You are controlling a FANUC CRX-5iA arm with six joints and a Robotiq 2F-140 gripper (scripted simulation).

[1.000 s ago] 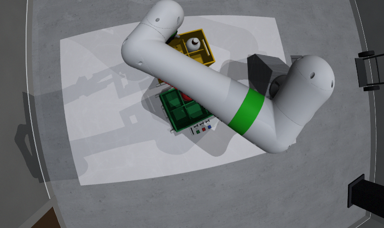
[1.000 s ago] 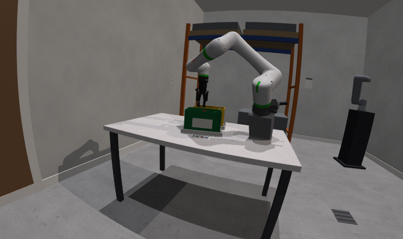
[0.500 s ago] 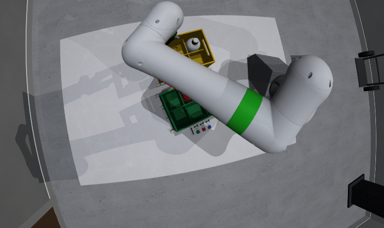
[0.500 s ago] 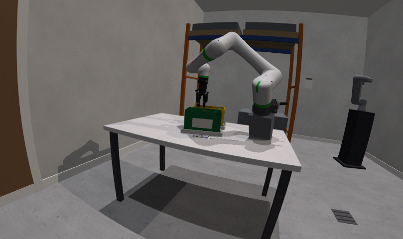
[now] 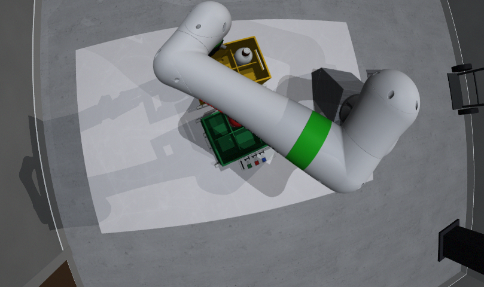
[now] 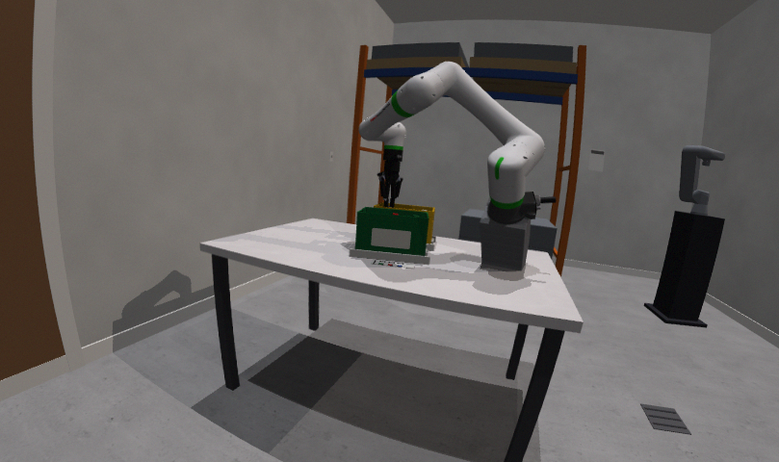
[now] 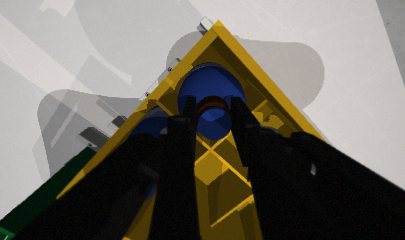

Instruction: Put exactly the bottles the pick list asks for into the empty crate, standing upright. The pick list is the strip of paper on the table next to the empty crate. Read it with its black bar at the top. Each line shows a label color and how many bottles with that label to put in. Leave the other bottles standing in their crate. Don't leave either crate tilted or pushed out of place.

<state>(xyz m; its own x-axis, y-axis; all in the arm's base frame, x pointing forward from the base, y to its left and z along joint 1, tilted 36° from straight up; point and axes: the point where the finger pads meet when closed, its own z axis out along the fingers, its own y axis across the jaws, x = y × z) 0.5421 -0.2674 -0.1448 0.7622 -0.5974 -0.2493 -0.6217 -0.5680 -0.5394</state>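
Observation:
My gripper points down at the yellow crate, shut on the neck of a blue bottle. This bottle stands in a corner compartment. Another blue bottle is beside it, partly behind a finger. A white bottle stands in the same crate. The green crate holds a red bottle; three compartments in view are empty, the rest is under the arm. The pick list shows green, red and blue squares, each with a mark like a 1.
The crates stand close together with light-coloured pieces around their bases. The forearm passes over both crates in the top view. The grey robot pedestal stands to the right on the white table. The yellow crate's walls and dividers surround the blue bottle.

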